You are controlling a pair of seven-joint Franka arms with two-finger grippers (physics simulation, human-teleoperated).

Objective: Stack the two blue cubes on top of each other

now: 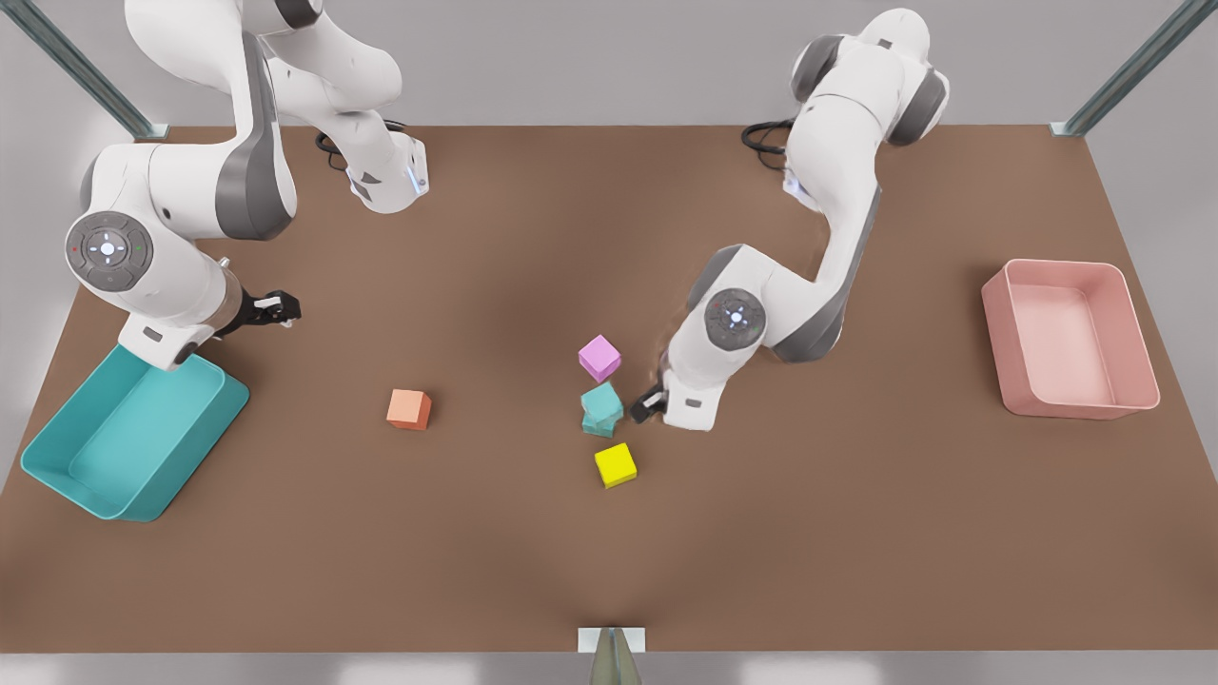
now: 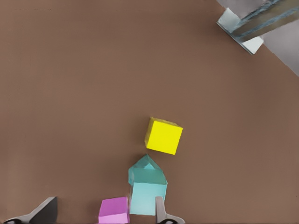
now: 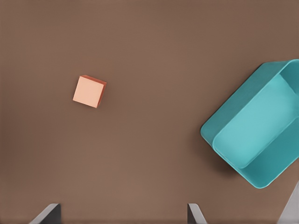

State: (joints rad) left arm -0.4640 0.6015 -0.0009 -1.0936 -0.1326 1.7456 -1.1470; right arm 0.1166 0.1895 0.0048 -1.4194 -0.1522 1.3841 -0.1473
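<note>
brown table (image 1: 533,552); stacked blue cubes (image 1: 601,408) beside spread left gripper (image 1: 651,401); right gripper (image 1: 276,308) spread.

We see even, diffuse light across the brown table (image 1: 533,533), with a darker band down its middle toward 6 o'clock. Shadows are soft and short: a faint one hugs the teal tray (image 3: 252,144). No glare. Edges look slightly smeared, as on the yellow cube (image 2: 163,136).
</note>
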